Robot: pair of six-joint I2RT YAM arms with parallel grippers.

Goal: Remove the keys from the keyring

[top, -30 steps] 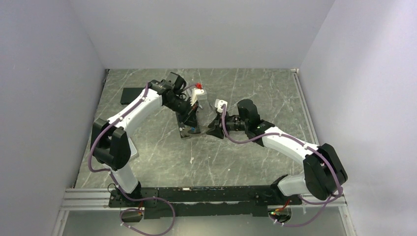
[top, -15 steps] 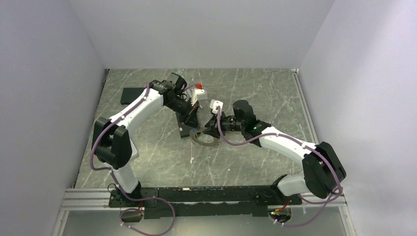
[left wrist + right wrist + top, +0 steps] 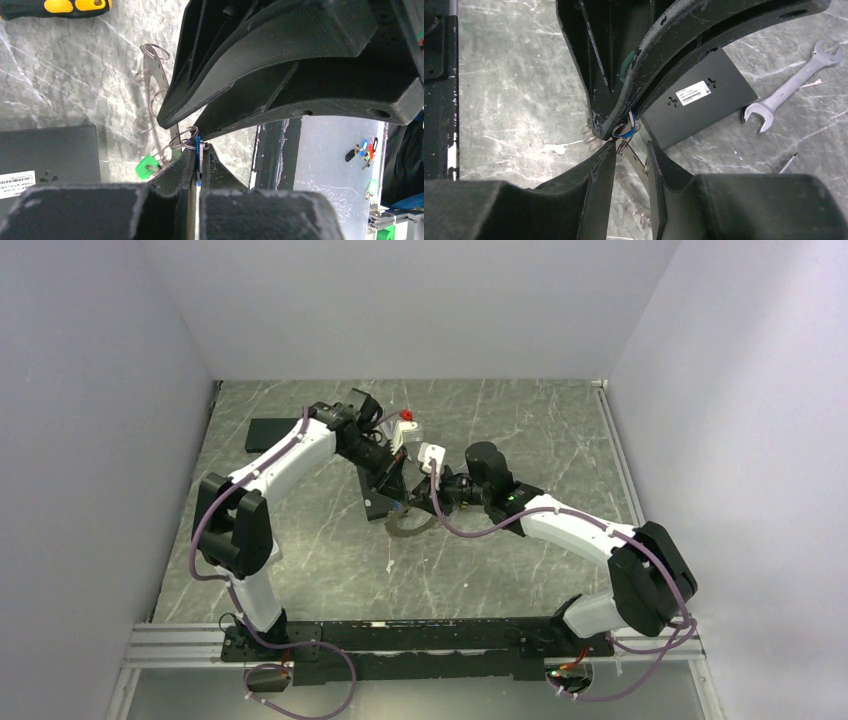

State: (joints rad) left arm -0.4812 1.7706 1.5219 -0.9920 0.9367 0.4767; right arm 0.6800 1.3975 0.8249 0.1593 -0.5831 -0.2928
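Pale walls (image 3: 90, 440) box in a grey marbled tabletop (image 3: 520, 430), and at its middle the left gripper (image 3: 198, 150) is clamped tight on the blue key (image 3: 198, 159). The green key (image 3: 147, 168) sits just left of it, on a small wire loop by the keyring (image 3: 154, 75). Nose to nose with it, the right gripper (image 3: 631, 150) has its jaws part-way apart with the keyring's band in the gap, while a black box (image 3: 704, 95) and a silver spanner (image 3: 791, 82) lie flat further left.
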